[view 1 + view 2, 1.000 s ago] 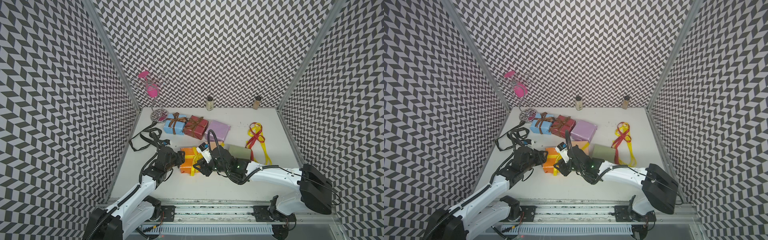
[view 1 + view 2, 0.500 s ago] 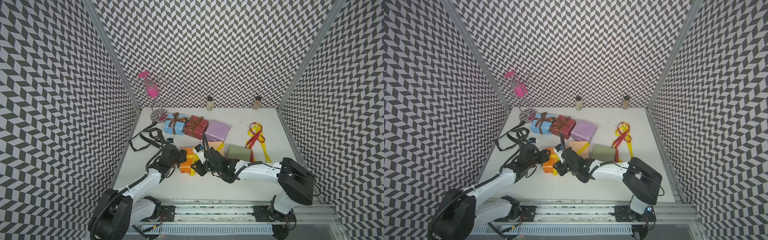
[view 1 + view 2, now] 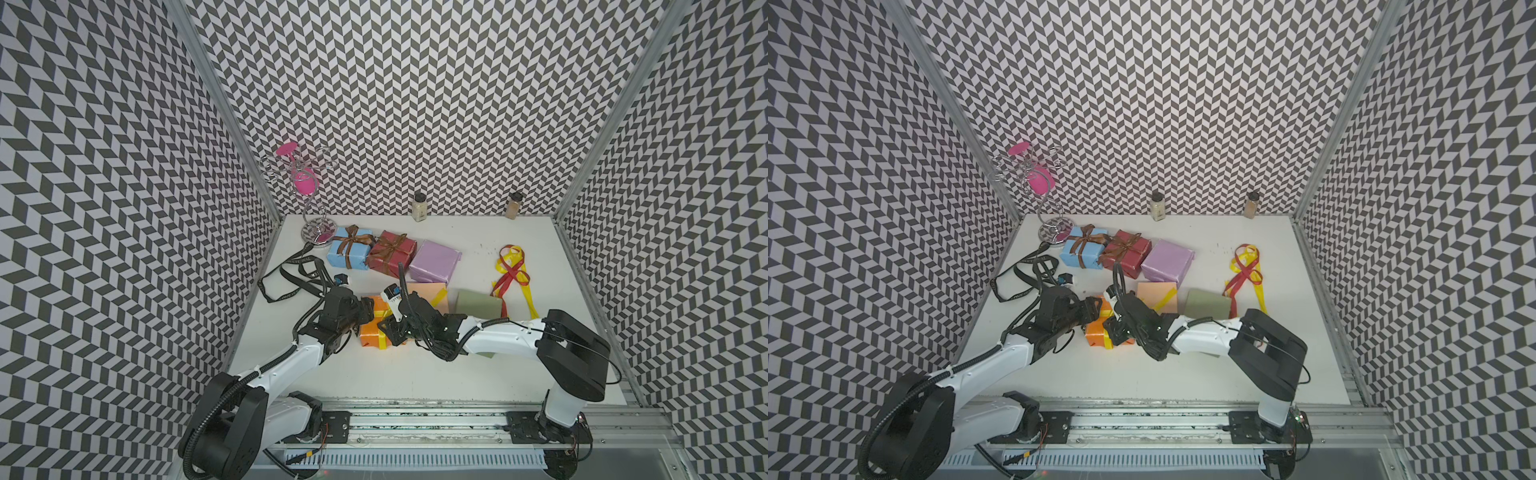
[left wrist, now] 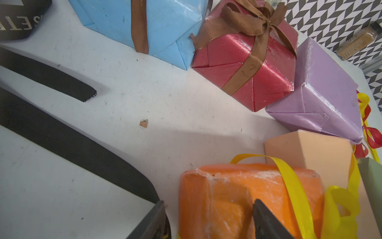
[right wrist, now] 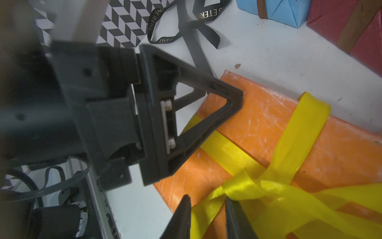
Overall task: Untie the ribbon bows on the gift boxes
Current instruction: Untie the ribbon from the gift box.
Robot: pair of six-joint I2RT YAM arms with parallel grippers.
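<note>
Toward seven o'clock on the bench (image 3: 386, 374), the left gripper (image 4: 208, 201) braces the orange box (image 3: 369, 337), fingers wide, while the right gripper (image 5: 206, 197) sets narrow fingers around a tail of its knotted yellow bow (image 5: 248, 186), which likely next needs pinching and pulling free.

The orange box (image 5: 268, 128) is wrapped in glossy paper, scuffed with white scratches, and bound with smooth, shiny yellow ribbon (image 5: 299, 132). Glossy, creased paper is seen on the dark red box (image 4: 275, 78) and lilac box (image 4: 322, 89); the brown ribbon (image 4: 248, 22) is woven cloth with a soft sheen. The peach box (image 4: 310, 151) is matt, as is the speckled white table (image 4: 165, 103)
</note>
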